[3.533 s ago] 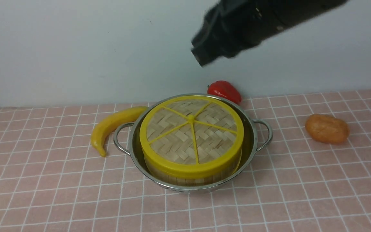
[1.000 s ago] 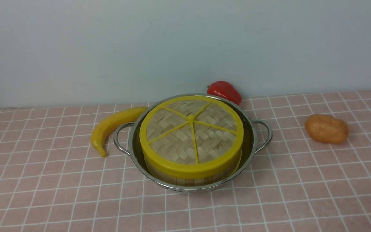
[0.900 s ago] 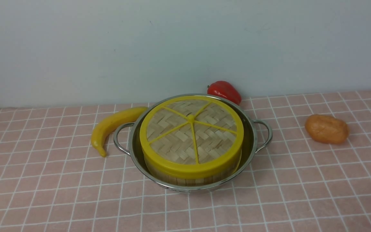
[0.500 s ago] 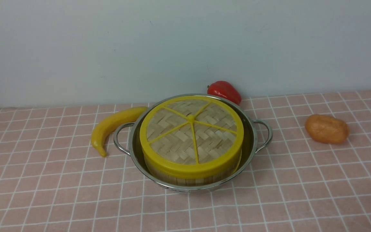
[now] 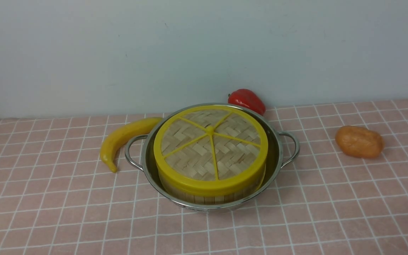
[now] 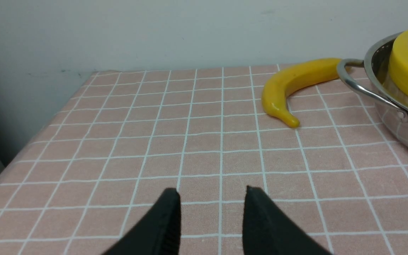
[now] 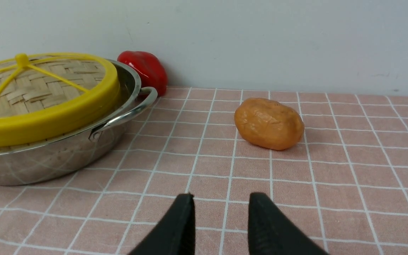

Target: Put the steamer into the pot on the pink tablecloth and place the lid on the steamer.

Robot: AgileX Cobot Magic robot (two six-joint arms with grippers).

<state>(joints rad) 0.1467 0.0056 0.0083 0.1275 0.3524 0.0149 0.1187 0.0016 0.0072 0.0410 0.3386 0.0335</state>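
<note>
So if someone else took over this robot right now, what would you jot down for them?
Left gripper: open, empty, low over the pink tablecloth.
Right gripper: open, empty, also clear of everything.
The steamer sits in the pot, and the lid is on the steamer.
Done: both steps, by the look of it.
Left: nothing visible. Banana, red pepper and potato lie untouched.

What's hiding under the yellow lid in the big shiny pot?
Under the lid sits the steamer; only its bamboo side wall shows, inside the pot. Whatever is in the steamer is covered.
</note>
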